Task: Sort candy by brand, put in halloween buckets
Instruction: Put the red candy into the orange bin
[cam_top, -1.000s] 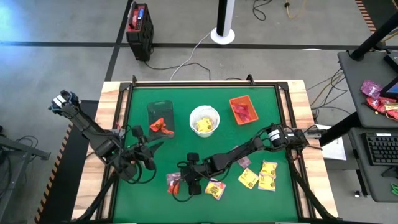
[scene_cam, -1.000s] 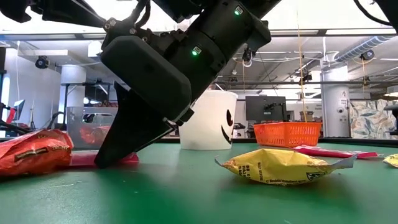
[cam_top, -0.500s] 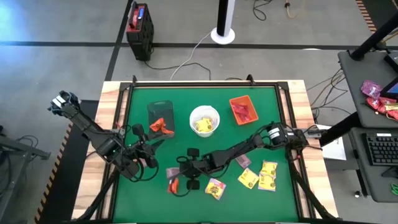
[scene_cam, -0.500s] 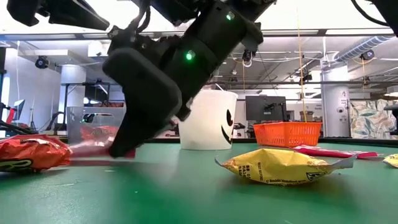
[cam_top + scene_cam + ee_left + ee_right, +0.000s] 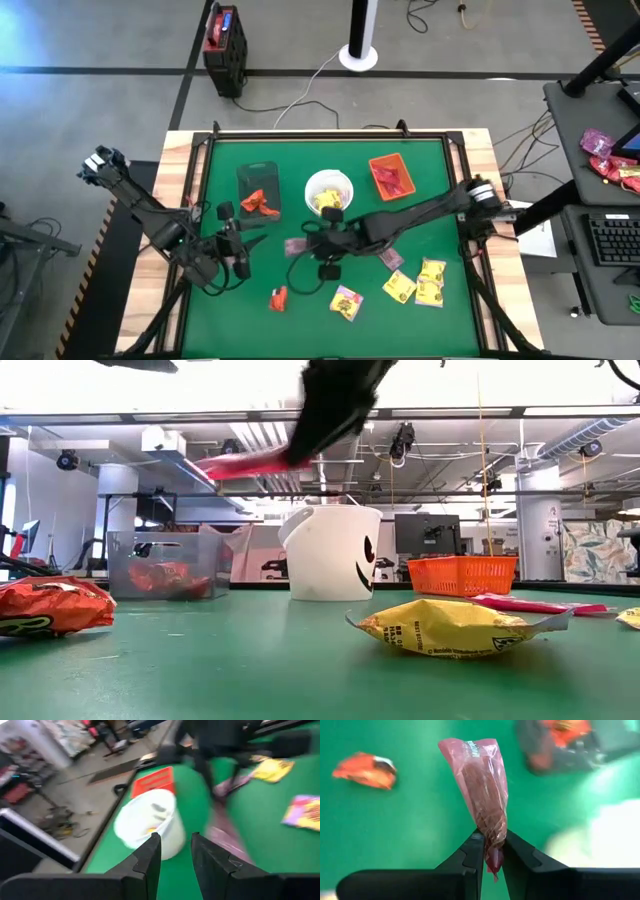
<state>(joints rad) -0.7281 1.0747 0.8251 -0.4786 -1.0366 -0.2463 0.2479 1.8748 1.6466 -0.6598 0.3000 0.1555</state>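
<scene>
Standing by the table, I saw the right gripper pinching a pink packet by one end, its fingers closed tight on the wrapper, with the packet lifted clear of the green table. From above, that packet hung just in front of the white bucket, a little toward the dark tub. From table height the pink packet showed in the air above the white bucket.

The left gripper waited well to the tub's side of the white bucket, well above the table, its fingers a narrow gap apart and empty.

An orange tray sat on the white bucket's other side. A red-orange packet lay well in front of the bucket, a multicoloured packet beside it, and yellow packets further toward the tray's side.
</scene>
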